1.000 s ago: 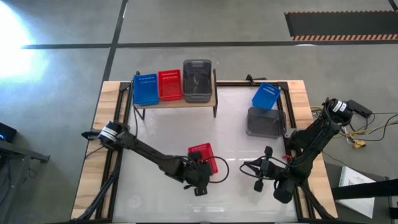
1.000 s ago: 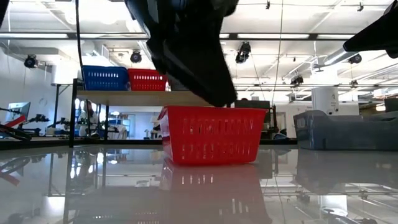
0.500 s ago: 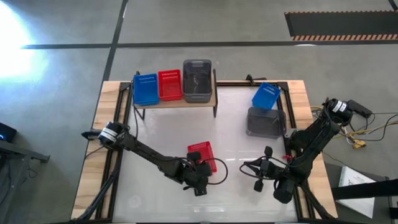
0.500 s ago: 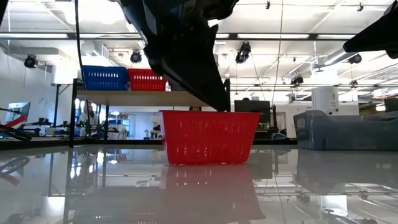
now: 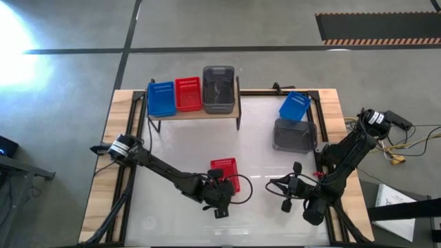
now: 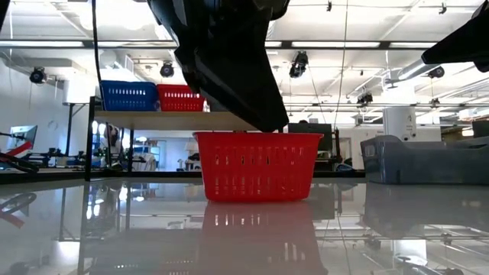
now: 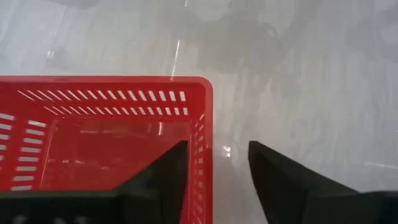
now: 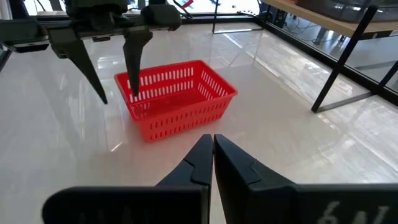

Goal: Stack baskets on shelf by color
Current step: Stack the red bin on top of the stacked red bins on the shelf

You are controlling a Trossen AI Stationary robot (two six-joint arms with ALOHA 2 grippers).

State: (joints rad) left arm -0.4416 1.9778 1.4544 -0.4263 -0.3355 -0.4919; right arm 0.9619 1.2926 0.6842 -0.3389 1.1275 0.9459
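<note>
A red basket [image 5: 225, 171] stands level on its base on the white table, seen in the low view as the red basket [image 6: 256, 164]. My left gripper [image 7: 217, 146] is open at the basket's near wall [image 7: 202, 155], one finger inside and one outside; the right wrist view shows that left gripper [image 8: 112, 81] from the side. My right gripper [image 8: 212, 146] is shut and waits to the right of the basket, as the right gripper [image 5: 275, 184]. The shelf [image 5: 193, 114] at the far side carries a blue [image 5: 161, 98], a red [image 5: 187, 94] and a grey basket [image 5: 219, 88]. My left gripper comes at the red basket from above, slanting down, with its fingers on either side of the near wall. The inner finger [image 7: 168, 171] stands close against that wall and the outer finger [image 7: 273, 177] stands apart from it. I cannot tell whether any finger touches.
A blue basket [image 5: 295, 105] and a grey basket [image 5: 293, 134] sit on the table's far right part. Bare white table [image 5: 186, 148] lies between the shelf and the red basket. Wooden rails edge the table.
The red basket was level on the table a second ago and still is. My left gripper has stayed over the basket's near wall.
</note>
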